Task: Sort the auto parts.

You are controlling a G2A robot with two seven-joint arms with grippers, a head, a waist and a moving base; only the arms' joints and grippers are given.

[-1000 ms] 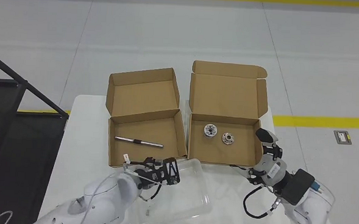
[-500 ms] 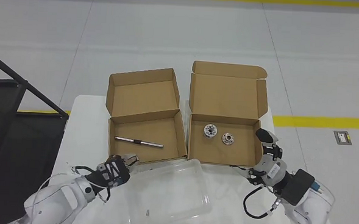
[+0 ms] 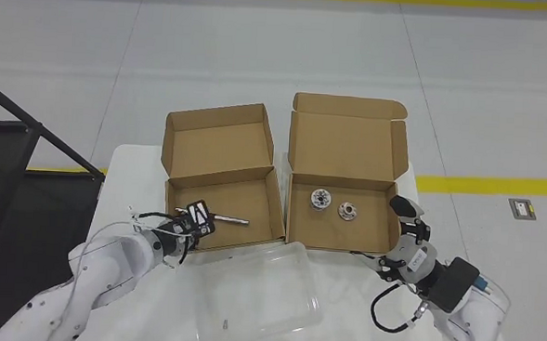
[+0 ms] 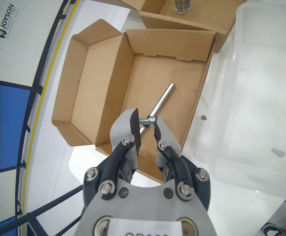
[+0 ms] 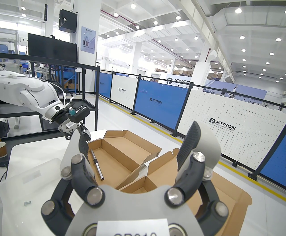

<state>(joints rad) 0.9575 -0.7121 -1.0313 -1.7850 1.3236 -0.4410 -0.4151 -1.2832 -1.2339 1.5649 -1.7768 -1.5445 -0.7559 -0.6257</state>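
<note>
A small bolt (image 4: 146, 121) is clenched crosswise in the left gripper (image 4: 146, 124), directly above the left box (image 4: 105, 73) where 1 rod (image 4: 163, 96) lies; the right gripper (image 5: 138, 134) is released.

A company logo and wordmark in dark print stand on the white pegboard panel (image 5: 223, 127) of the fence around the work area. They appear again, smaller, on a blue panel (image 5: 156, 100) and a plain white panel (image 5: 122, 89) farther along, and on a pegboard section (image 4: 22, 33) in the left wrist view. A poster (image 5: 87, 40) on a pillar is too small to read. The base label (image 4: 145, 228) of the left tool (image 4: 146, 121) and the wrist label (image 5: 133, 228) of the right tool (image 5: 137, 131) carry dark characters, cut off at the edge.
</note>
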